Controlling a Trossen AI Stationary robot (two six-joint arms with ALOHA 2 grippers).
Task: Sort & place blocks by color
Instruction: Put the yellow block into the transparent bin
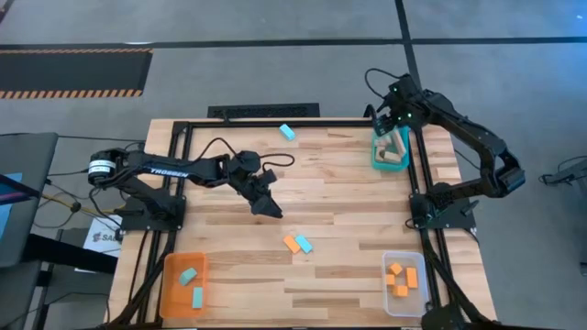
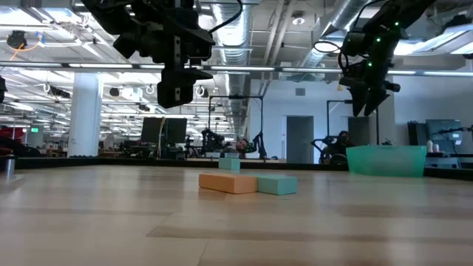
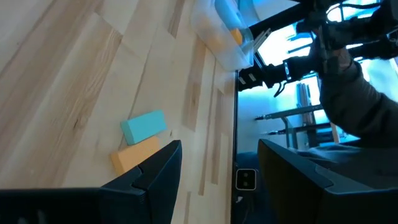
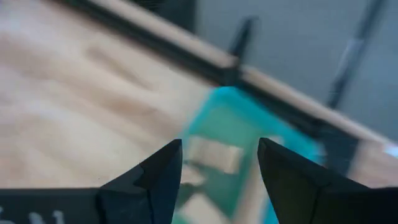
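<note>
On the wood table (image 1: 229, 266), both the left gripper (image 1: 269, 210) and right gripper (image 1: 386, 117) hover part open, empty.

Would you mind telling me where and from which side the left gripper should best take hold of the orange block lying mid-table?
Probably from straight above. The orange block lies flat, one long side nearly touching the teal block beside it, so the fingers should close across its two short ends. The left gripper hovers open just short of the pair, so little travel is needed.
</note>
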